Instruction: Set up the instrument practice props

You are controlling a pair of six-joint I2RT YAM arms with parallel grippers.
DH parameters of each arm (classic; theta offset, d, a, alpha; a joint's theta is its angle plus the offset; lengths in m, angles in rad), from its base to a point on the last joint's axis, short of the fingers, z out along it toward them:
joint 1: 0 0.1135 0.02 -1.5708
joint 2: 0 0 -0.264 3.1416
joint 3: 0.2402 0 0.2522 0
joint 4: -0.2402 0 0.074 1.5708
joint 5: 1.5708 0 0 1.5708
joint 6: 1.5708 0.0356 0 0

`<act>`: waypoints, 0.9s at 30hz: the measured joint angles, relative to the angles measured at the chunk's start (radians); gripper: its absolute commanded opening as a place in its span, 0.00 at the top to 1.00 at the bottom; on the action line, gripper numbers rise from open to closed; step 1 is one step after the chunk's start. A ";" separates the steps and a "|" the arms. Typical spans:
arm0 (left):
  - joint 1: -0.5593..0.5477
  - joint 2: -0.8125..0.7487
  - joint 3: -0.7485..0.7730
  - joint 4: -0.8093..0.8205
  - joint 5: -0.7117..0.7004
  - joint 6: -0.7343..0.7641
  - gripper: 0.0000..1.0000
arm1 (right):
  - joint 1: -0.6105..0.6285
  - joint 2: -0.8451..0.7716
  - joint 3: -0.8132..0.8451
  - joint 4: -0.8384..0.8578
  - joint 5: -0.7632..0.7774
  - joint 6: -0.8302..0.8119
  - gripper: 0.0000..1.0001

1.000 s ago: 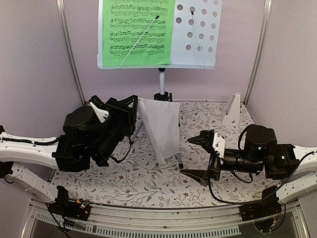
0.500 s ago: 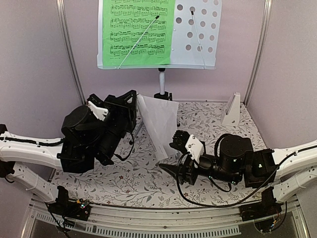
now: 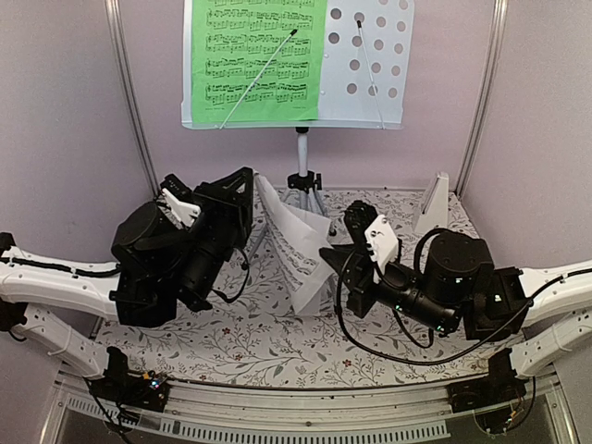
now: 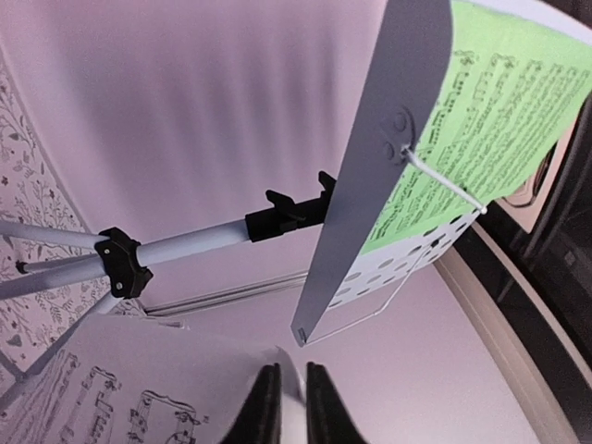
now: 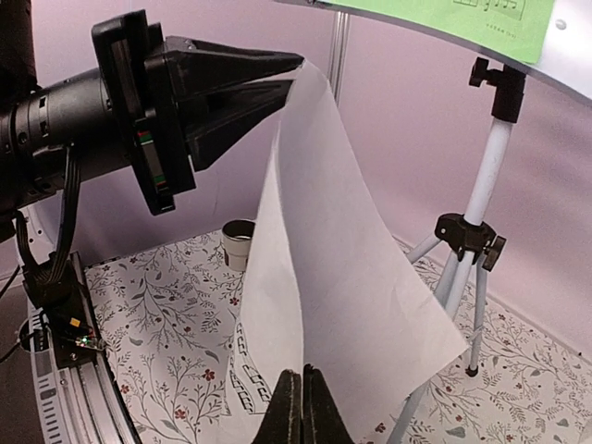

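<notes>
The pale grey music stand (image 3: 370, 65) rises at the back on its tripod (image 5: 490, 176), with the green sheet (image 3: 259, 60) on the left half of its hole-punched desk (image 4: 370, 166). Between the two arms a white sheet (image 3: 301, 231) hangs bent in the air. Its top corner sits between the fingers of my left gripper (image 3: 252, 180) (image 4: 287, 370), which is starting to open. My right gripper (image 3: 328, 254) (image 5: 302, 372) is shut on the sheet's lower edge (image 5: 351, 277). The small white metronome (image 3: 432, 205) stands on the table at the back right.
A small white cup (image 5: 239, 242) stands on the flowered cloth behind the left arm. Metal frame posts (image 3: 129, 92) (image 3: 481, 92) flank the stand. The tripod's legs (image 3: 319, 199) spread just behind the hanging sheet.
My right gripper swung left and up to the white sheet and shut on its lower edge. The sheet now bends between the two grippers. The left arm barely moved.
</notes>
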 measured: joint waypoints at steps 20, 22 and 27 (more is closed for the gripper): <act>0.304 -0.393 -0.152 -0.301 0.890 0.955 0.07 | -0.020 -0.161 0.469 -0.857 -0.267 -0.137 1.00; 0.320 -0.364 -0.142 -0.368 0.990 1.003 0.05 | -0.020 -0.121 0.509 -0.940 -0.300 -0.152 1.00; 0.336 -0.291 -0.134 -0.484 1.156 1.099 0.01 | -0.020 -0.056 0.553 -1.107 -0.333 -0.189 1.00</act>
